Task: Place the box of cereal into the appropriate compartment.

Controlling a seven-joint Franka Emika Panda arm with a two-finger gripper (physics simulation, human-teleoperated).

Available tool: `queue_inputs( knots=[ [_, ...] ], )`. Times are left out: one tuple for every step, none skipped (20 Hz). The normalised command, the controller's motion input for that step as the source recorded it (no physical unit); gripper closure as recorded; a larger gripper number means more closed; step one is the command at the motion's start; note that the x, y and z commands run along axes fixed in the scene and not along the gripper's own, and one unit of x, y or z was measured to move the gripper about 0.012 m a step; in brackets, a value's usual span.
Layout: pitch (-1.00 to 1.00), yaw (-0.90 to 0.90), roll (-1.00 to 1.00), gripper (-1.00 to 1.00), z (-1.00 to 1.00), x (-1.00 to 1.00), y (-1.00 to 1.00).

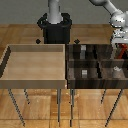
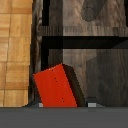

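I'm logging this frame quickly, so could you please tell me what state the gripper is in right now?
Gripper: open around the box of cereal, at the dark compartment bin at the exterior view's right.

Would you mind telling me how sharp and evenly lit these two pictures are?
Exterior view: coarse and soft, evenly lit; the cereal box under the tool is a red smudge. Wrist view: box crisp and bright; compartment floor carries dark shadows.

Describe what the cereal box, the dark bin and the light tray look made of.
The cereal box: flat matte red, probably cardboard, though no print is readable. Dark bin: dark wood, streaky grain on its dividers. Light tray: pale, smooth wood, faint grain only.
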Motion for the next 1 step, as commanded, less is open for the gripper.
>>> queue_inputs(
  knots=[
    [0.00,0.00,0.00,-1.00,0.00,0.00,0.00]
  ],
)
